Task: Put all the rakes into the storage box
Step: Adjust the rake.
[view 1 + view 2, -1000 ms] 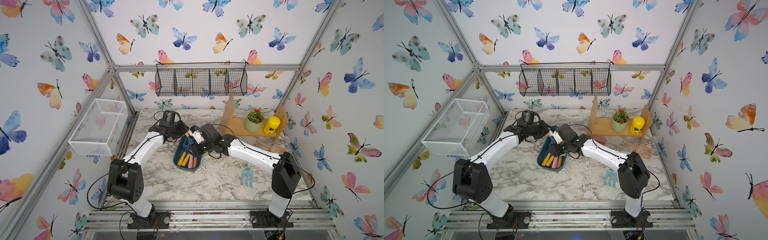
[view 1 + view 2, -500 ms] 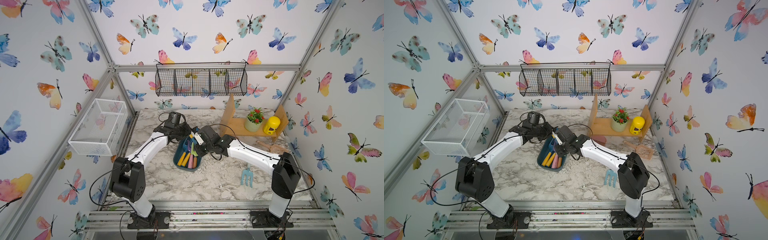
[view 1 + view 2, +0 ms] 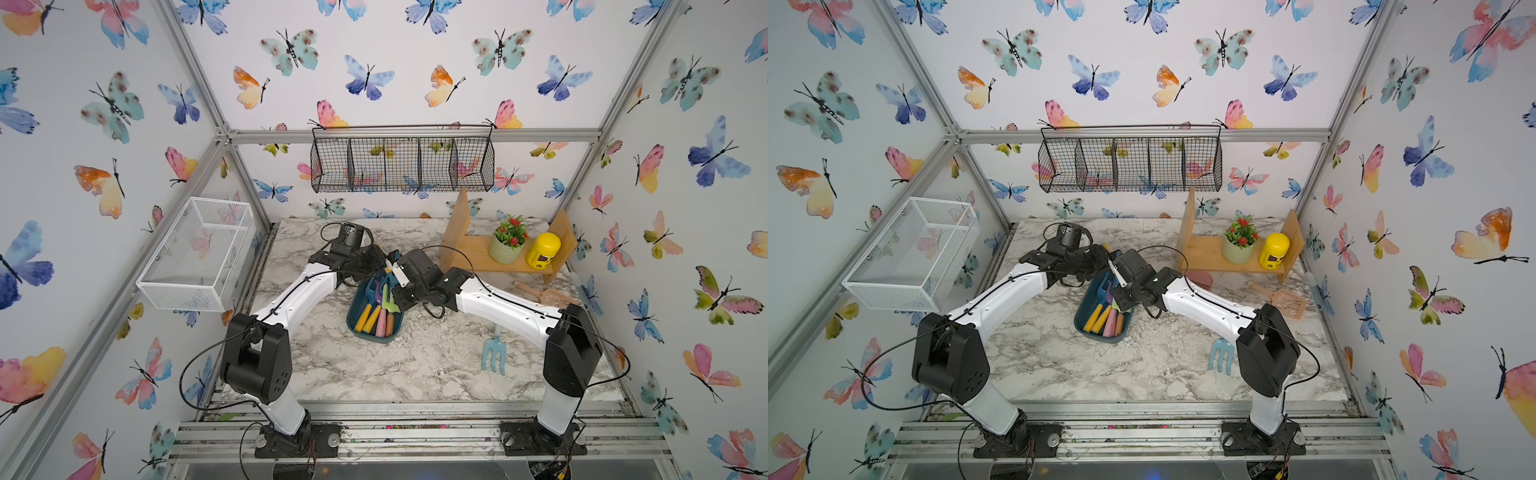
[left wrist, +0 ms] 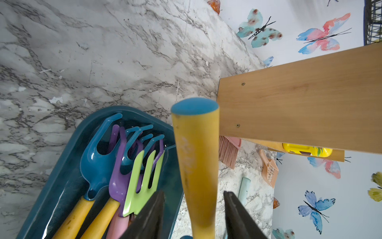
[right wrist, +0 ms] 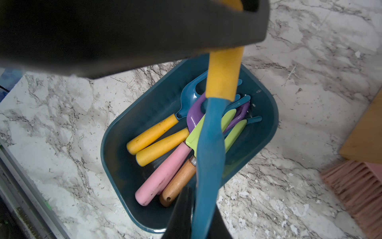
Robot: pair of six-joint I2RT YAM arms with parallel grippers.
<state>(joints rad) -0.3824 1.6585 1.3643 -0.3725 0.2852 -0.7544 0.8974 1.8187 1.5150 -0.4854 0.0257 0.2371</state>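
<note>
box (image 3: 375,338): mid tabletop (image 3: 374,374), tools (image 5: 157,144) inside.
rake (image 5: 210,144): above box's far end.
right gripper (image 5: 203,217): clenched on rake's blue head.
left gripper (image 4: 194,198): released, jaws flanking handle (image 4: 196,165).
step: clear left away, lower rake lengthwise.

R wrist view: rake (image 5: 208,155) head cut off by edge, L fingers (image 5: 134,31) blurred.

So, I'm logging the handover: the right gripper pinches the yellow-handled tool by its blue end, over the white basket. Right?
Not the white basket, which hangs on a side wall. The right gripper pinches the yellow-handled tool by its blue end over the teal tub, as the right wrist view shows.
</note>
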